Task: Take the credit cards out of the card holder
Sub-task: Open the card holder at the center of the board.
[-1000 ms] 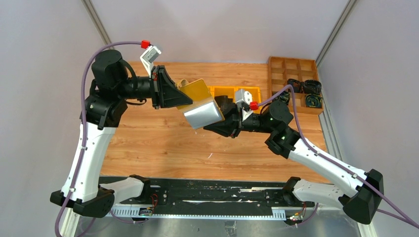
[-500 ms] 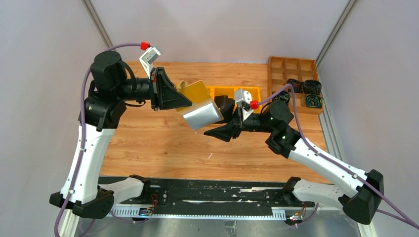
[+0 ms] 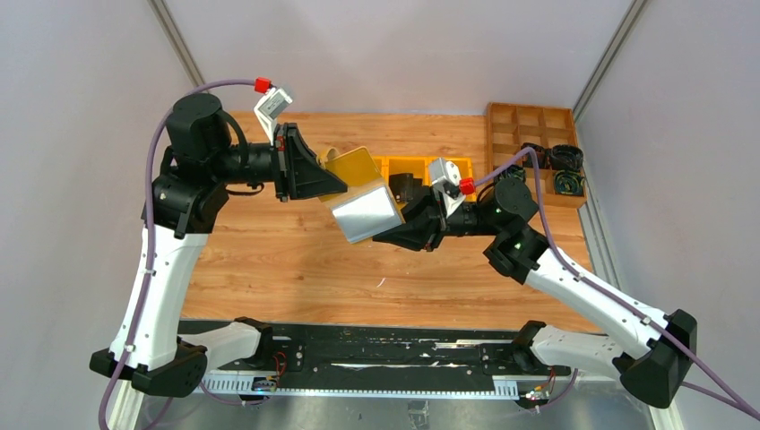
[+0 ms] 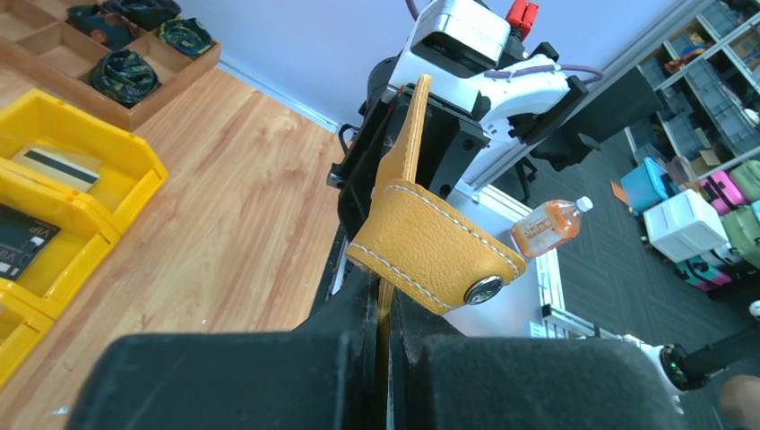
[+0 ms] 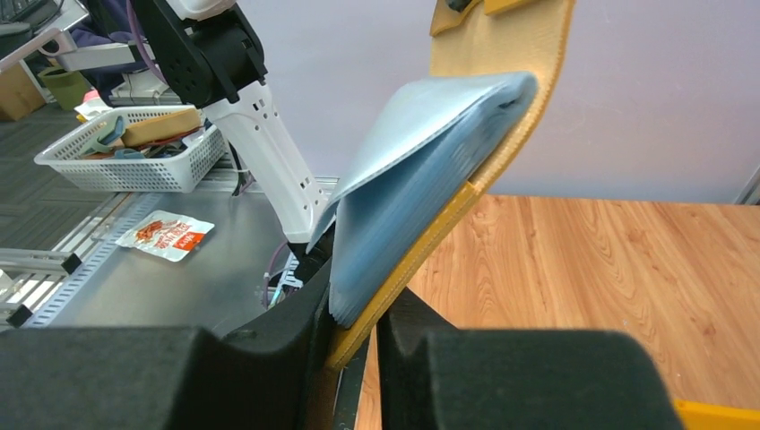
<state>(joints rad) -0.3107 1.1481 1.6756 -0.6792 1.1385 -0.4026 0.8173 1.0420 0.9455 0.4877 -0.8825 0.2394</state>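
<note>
Mid-frame, the left gripper (image 3: 330,179) is clamping the card holder (image 3: 360,167) while the right gripper (image 5: 355,336) is pinching its lower edge, seemingly catching the silvery pocket stack (image 5: 403,210), calling for a straight pull next.

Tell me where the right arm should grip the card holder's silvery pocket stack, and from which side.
Probably the silvery pocket stack's lower free edge, opposite the yellow cover end that the left gripper clamps. Come from the right, one finger of the right gripper on each flat face: the card holder hangs tilted in the air.
</note>
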